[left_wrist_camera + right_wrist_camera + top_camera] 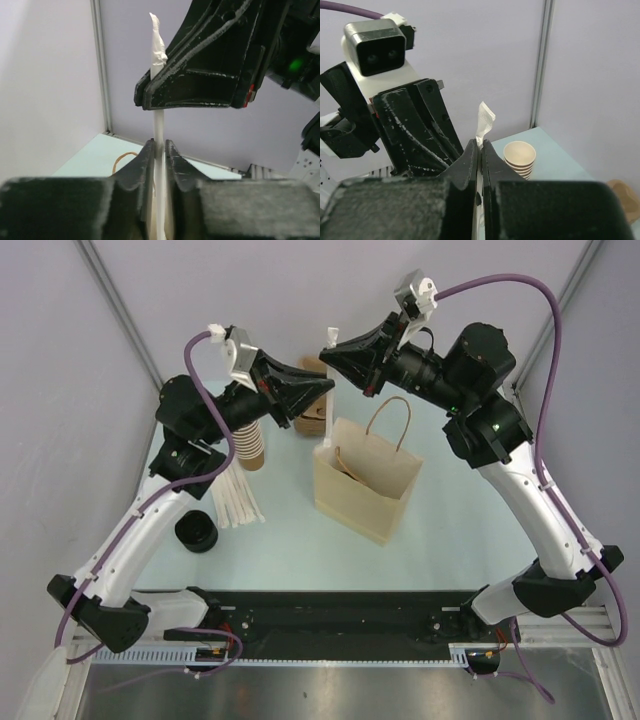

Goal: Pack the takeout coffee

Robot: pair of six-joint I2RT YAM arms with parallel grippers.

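Left fingers (142, 172) and right fingers (468, 165) pinch one white straw (159, 125) above the table (285, 540).

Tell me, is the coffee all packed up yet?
Not yet, it seems. Done: the paper bag stands open with something brown inside; I cannot tell whether it is the lidded cup. In hand: the left jaws and the right jaws are both shut on one white straw, held up above the table. Left: that straw is not in the bag.

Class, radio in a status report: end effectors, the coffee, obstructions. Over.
Left end effector and right end effector both shut on one white wrapped straw, midair. Lidded coffee not seen. Paper bag stands open.
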